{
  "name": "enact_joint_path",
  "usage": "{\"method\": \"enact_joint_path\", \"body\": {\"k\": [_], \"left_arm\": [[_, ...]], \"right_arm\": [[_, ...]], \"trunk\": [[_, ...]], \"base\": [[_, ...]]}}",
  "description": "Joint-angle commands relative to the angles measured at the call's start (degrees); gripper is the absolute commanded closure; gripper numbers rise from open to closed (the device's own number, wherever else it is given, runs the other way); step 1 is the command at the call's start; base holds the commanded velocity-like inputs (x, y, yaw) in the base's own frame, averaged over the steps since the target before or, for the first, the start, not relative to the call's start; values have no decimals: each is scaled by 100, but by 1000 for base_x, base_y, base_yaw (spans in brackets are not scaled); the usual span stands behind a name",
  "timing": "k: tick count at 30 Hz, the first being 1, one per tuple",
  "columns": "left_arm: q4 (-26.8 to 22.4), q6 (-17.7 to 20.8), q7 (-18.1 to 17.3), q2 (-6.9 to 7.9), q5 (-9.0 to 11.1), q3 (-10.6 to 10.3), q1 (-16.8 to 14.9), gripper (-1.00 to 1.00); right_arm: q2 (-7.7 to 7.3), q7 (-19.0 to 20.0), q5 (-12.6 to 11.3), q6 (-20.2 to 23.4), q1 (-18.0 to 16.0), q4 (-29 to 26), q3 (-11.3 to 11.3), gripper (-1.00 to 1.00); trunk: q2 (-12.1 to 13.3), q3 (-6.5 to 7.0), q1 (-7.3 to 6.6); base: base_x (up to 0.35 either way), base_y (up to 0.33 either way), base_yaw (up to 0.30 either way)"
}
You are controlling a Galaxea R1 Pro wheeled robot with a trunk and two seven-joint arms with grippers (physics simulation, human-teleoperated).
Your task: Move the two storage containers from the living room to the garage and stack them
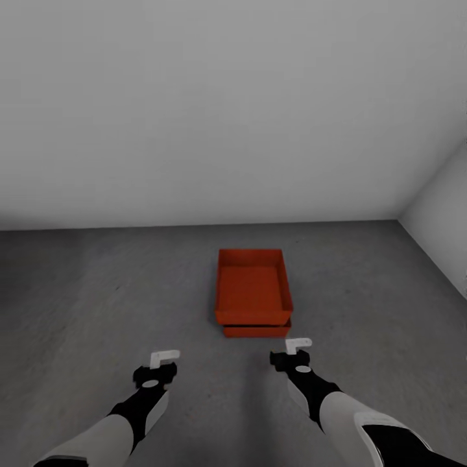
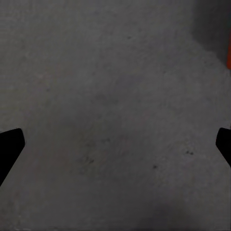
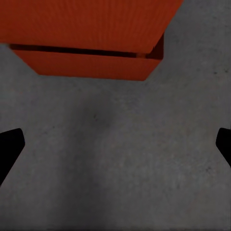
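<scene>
Storage containers sit stacked on the dark grey floor (image 1: pixel 97 292) of the garage, a little way out from the plain pale wall (image 1: pixel 227 110) and straight ahead of the robot. The upper container (image 1: pixel 253 287) is open-topped, its flared orange-red walls and flat bottom in plain sight, and it rests on the lower container (image 1: pixel 257 331), of which a narrow orange-red strip shows beneath the near edge. The right wrist view looks at the same pair from close by: the upper box (image 3: pixel 86 24) overhangs the lower one (image 3: pixel 86 65) with a dark gap between them, and bare concrete lies on the near side. Both arms reach forward and low, short of the stack and apart from it. The right gripper (image 1: pixel 298 346) hangs just before the near right corner of the boxes; its fingers (image 3: pixel 10 144) are spread wide with nothing between them. The left gripper (image 1: pixel 164 357) hovers over bare floor off to the left, fingers (image 2: pixel 9 147) likewise spread wide and empty.
</scene>
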Motion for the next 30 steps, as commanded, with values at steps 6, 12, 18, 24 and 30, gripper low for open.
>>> {"method": "enact_joint_path", "body": {"k": [6, 12, 18, 24, 30], "left_arm": [[125, -23, 17, 86, 41, -13, -4, -100], [706, -21, -2, 367, 250, -5, -9, -100], [1133, -18, -52, 621, 859, -4, -9, -100], [1307, -3, -68, 764, 1102, -9, 8, -100], [1330, -7, -72, 798, 1133, -10, 111, -100]], "right_arm": [[-31, -10, 48, 25, 8, 52, -54, -100], [-83, -8, 47, 84, -1, 98, -55, -100], [-84, -7, 51, 90, 31, 406, -49, -100], [-85, -2, 52, 100, 74, 634, -42, -100], [-90, -13, 52, 104, 106, 666, -42, -100]], "trunk": [[-5, -5, -1], [-5, -5, -1], [-5, -5, -1], [-5, -5, -1], [-5, -5, -1]], "base": [[-83, 36, 0], [-6, 3, 0], [0, 0, 0], [0, 0, 0], [0, 0, 0]]}}
